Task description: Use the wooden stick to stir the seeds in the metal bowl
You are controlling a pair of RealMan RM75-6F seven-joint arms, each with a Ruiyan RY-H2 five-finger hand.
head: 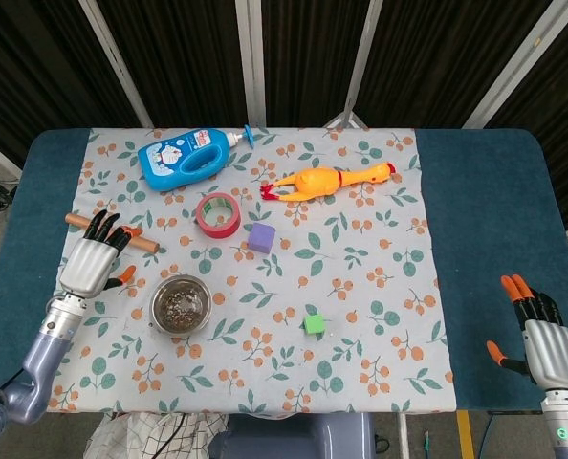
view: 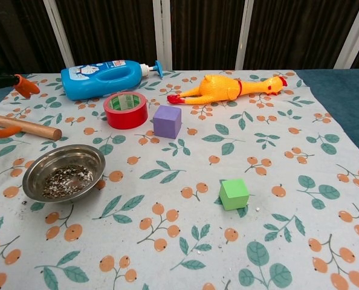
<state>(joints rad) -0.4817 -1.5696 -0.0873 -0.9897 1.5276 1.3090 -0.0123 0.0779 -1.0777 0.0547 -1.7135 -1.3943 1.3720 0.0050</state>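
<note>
- Head view: the left hand [head: 93, 265] is open over the wooden stick [head: 142, 245], both ends jutting past the hand, the stick lying on the cloth.
- Head view: the metal bowl [head: 181, 305] stands on the floral cloth [head: 360, 287] just beside that hand, toward the table's middle, with the seeds [head: 180, 305] lying in its bottom. Stick and bowl are apart.
- Head view: the right hand [head: 542, 342] sits at the table's near right edge, well away from the bowl, fingers apart and holding nothing.
- Head view: a red tape roll [head: 218, 214], purple cube [head: 260, 238], blue bottle [head: 184, 157], rubber chicken [head: 327, 180] and green cube [head: 314, 324] lie beyond and beside the bowl.
- Chest view: only the stick's free end shows, entering from the left edge; it ends beyond the bowl's far rim without touching it. Of the left hand only orange fingertips [view: 28, 86] at the frame edge are seen.
- Judgement: the stick is out of the hand, on the table; stirring has not begun. The step in hand is letting go of the stick on the table.
- Next move, as judged: draw the open left hand away from the stick. The shallow, light bowl may slide or tip if the rim is struck.
</note>
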